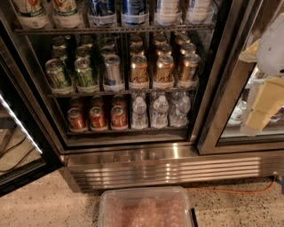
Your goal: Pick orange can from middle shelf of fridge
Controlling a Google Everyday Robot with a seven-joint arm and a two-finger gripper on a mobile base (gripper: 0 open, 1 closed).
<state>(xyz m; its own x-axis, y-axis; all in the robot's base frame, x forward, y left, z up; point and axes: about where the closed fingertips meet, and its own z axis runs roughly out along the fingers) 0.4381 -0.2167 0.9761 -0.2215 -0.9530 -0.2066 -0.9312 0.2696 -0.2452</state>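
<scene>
The fridge [177, 166] stands open in front of me, with its steel base grille below. On the middle shelf [88, 93], the front row holds two green cans [71, 73] at the left, a silver-blue can [112, 70], then three orange cans [163, 68] at the right, with more cans behind them. My gripper [262, 108], white with beige parts, hangs at the right edge of the view in front of the right glass door. It is well to the right of the orange cans, outside the open compartment, and holds nothing that I can see.
The left door [17, 133] is swung open toward me. The lower rack holds red cans [96, 117] and water bottles [159, 111]. The top rack holds bottles [133, 11]. A clear plastic bin [146, 208] sits on the floor below the grille. An orange cable [230, 191] lies at the right.
</scene>
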